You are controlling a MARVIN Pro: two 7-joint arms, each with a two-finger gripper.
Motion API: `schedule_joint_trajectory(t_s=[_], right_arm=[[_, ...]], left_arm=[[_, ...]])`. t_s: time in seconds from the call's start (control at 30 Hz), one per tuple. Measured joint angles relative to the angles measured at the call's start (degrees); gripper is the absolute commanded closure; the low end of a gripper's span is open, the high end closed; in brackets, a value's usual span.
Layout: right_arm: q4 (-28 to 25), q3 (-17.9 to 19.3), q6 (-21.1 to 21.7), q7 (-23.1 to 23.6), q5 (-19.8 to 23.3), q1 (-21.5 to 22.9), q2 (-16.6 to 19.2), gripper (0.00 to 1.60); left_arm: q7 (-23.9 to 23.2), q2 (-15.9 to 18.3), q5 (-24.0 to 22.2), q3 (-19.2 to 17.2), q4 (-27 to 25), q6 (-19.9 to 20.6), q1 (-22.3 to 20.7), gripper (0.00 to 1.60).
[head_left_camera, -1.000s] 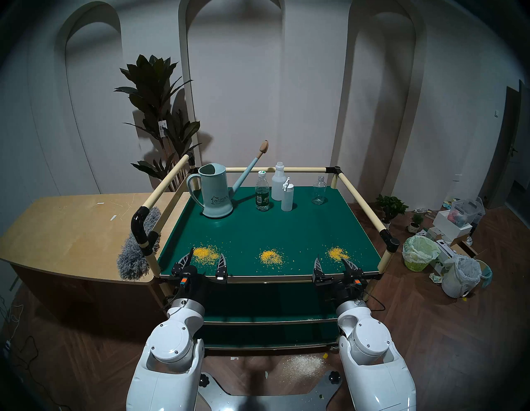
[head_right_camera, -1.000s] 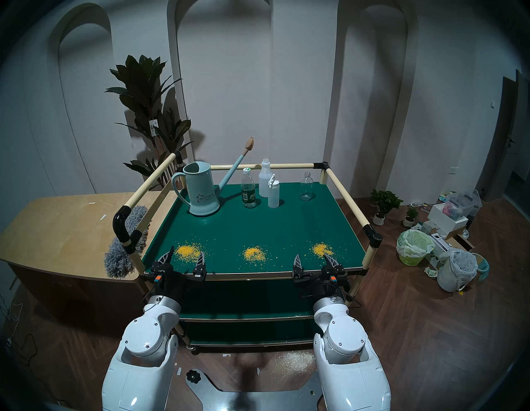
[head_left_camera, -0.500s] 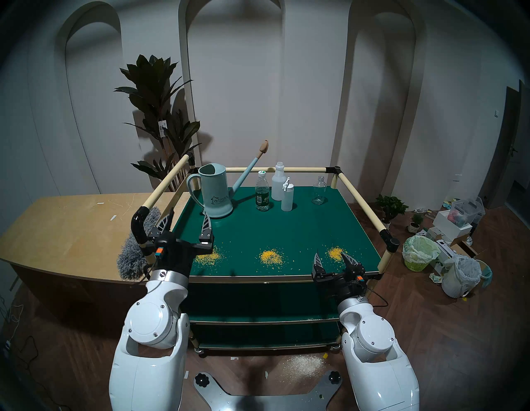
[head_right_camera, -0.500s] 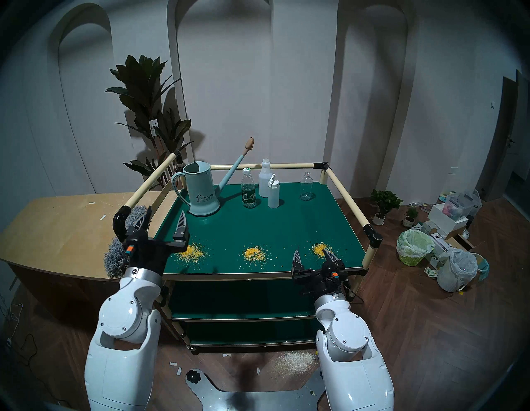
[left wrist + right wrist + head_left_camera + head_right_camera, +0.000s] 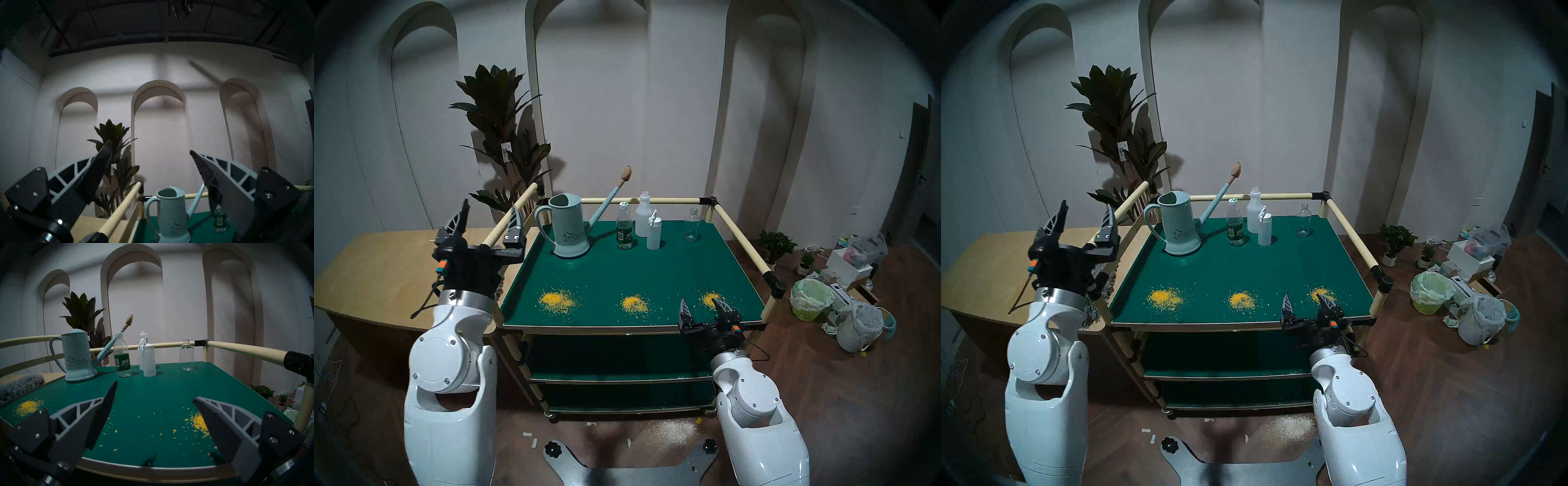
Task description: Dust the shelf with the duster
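Grey, shaggy duster lies on your tabletop just left of the shelf, long axis along the rail; both left gripper and right gripper are spread, empty.

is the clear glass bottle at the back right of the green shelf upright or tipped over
Upright. The clear glass bottle stands on its base on the shelf, its open neck pointing straight up, apart from the white bottles to its left.

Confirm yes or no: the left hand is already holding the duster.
No: the left hand is raised with its fingers spread and empty, while the duster lies beside the shelf.
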Motion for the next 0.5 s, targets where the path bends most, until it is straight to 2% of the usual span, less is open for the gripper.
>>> schedule_joint_trajectory(t_s=[0.27, 0.37, 0.5], right_arm=[[0.1, -0.5, 0.0, 0.7, 0.5, 0.1, 0.2, 0.00], [0.1, -0.6, 0.0, 0.8, 0.6, 0.1, 0.3, 0.00], [0.1, -0.6, 0.0, 1.0, 0.9, 0.2, 0.4, 0.00]], left_arm=[[2.4, 1.5, -1.4, -7.5, -4.2, 7.2, 3.2, 0.00], [3.4, 2.2, -1.4, -10.0, -3.4, 9.8, 4.4, 0.00], [4.9, 3.5, -1.7, -14.5, 0.9, 13.7, 5.8, 0.00]])
